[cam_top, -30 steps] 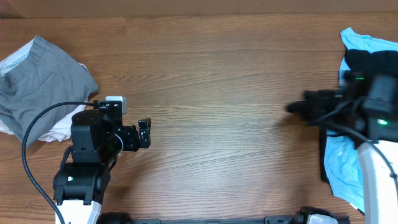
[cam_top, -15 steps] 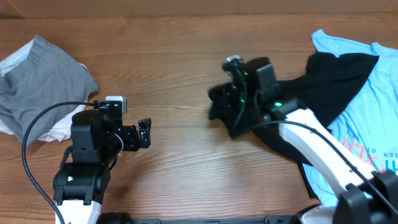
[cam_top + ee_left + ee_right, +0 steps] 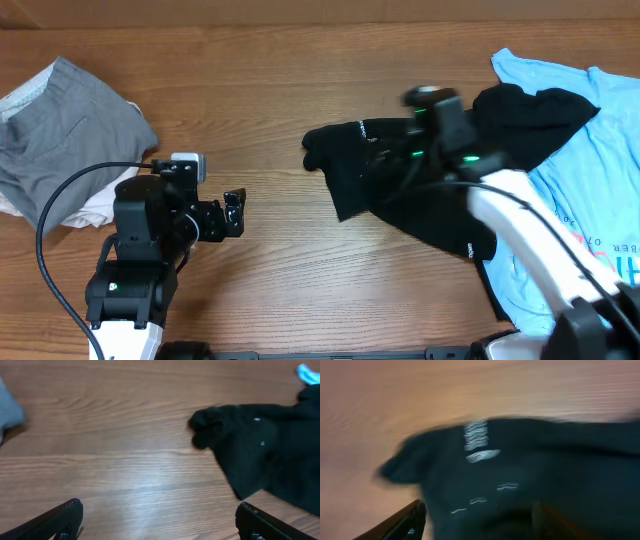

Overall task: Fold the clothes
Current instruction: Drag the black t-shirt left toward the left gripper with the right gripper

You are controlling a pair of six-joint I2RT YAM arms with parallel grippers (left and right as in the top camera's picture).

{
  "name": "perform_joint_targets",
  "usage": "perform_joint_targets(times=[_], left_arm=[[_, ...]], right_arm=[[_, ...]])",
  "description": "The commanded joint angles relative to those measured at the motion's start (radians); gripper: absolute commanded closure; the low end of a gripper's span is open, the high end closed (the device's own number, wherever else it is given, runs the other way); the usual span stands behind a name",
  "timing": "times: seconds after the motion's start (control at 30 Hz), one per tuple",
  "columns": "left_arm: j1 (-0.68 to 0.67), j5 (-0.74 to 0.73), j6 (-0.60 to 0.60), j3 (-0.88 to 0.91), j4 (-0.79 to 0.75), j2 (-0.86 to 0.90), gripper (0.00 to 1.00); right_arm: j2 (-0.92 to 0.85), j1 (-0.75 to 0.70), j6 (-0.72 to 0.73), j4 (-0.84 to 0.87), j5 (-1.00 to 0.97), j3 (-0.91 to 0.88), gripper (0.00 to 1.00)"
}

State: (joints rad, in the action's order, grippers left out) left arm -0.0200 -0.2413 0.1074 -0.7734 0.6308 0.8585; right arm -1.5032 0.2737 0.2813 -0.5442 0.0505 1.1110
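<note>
Two arms stand at the wooden table, and the black garment lies much closer to the right one. It is crumpled on the right half of the table. Its long axis goes across, from a bunched end near the middle to the far right, where it lies partly over a light blue shirt.

The right gripper hovers directly above this garment, with the arm reaching in from the near right corner. Its wrist view is blurred, but the two fingers show well apart at the lower edge. I judge them spread and pinching nothing, with the cloth and its white print below them.

The left gripper is also spread and empty. It points toward the middle of the table, and bare wood lies between it and the bunched end, which is ahead and to its right. The arm is drawn back near its base, beside a grey pile of clothes.

Flattening seems the step now, and the right arm is better placed to take a hem.
</note>
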Motion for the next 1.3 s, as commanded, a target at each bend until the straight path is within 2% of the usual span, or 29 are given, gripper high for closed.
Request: perform_joint_targets(times=[0.0, 0.13, 0.17, 0.23, 0.33, 0.5, 0.63, 0.77, 0.83, 0.93, 0.97, 1.07, 1.13, 1.2, 1.27], left_arm=[[-0.007, -0.106, 0.073, -0.025, -0.05, 0.006, 0.0], [-0.032, -0.177, 0.152, -0.025, -0.091, 0.085, 0.0], [-0.05, -0.179, 0.17, -0.025, -0.098, 0.116, 0.0], [-0.142, -0.178, 0.214, -0.025, -0.146, 0.235, 0.0], [-0.257, -0.177, 0.268, -0.025, -0.262, 0.389, 0.0], [-0.371, -0.158, 0.337, -0.025, -0.55, 0.64, 0.02], [-0.399, -0.06, 0.346, -0.031, -0.775, 0.81, 0.0], [-0.399, 0.011, 0.335, -0.057, -0.861, 0.898, 0.0], [-0.399, 0.076, 0.332, -0.08, -0.868, 0.928, 0.0], [-0.399, 0.091, 0.315, -0.106, -0.885, 0.951, 0.01], [-0.399, 0.091, 0.315, -0.107, -0.897, 0.953, 0.04], [-0.402, 0.084, 0.315, -0.107, -0.929, 0.953, 0.31], [-0.406, 0.084, 0.315, -0.106, -0.923, 0.954, 0.57], [-0.411, 0.077, 0.315, -0.106, -0.914, 0.954, 0.93], [-0.413, 0.052, 0.294, -0.106, -0.9, 0.954, 0.96]], right_arm=[[0.107, -0.162, 0.094, -0.099, -0.124, 0.018, 0.22], [0.109, -0.339, 0.093, -0.235, -0.124, 0.017, 0.18], [0.11, -0.388, 0.085, -0.267, -0.126, 0.016, 0.11], [0.11, -0.492, 0.064, -0.318, -0.126, 0.016, 0.05], [0.11, -0.615, 0.064, -0.354, -0.039, 0.016, 0.05], [0.109, -0.669, 0.063, -0.36, 0.023, 0.015, 0.05], [0.107, -0.668, 0.063, -0.36, 0.023, 0.014, 0.04], [0.102, -0.668, 0.064, -0.36, 0.023, 0.013, 0.04], [0.1, -0.668, 0.064, -0.359, 0.023, 0.012, 0.04], [0.1, -0.668, 0.064, -0.356, 0.023, 0.012, 0.04], [0.1, -0.668, 0.064, -0.356, 0.023, 0.012, 0.04], [0.1, -0.668, 0.063, -0.356, 0.023, 0.012, 0.04], [0.1, -0.668, 0.064, -0.355, 0.023, 0.012, 0.04], [0.1, -0.668, 0.063, -0.356, 0.023, 0.012, 0.04], [0.1, -0.668, 0.064, -0.356, 0.023, 0.012, 0.04]])
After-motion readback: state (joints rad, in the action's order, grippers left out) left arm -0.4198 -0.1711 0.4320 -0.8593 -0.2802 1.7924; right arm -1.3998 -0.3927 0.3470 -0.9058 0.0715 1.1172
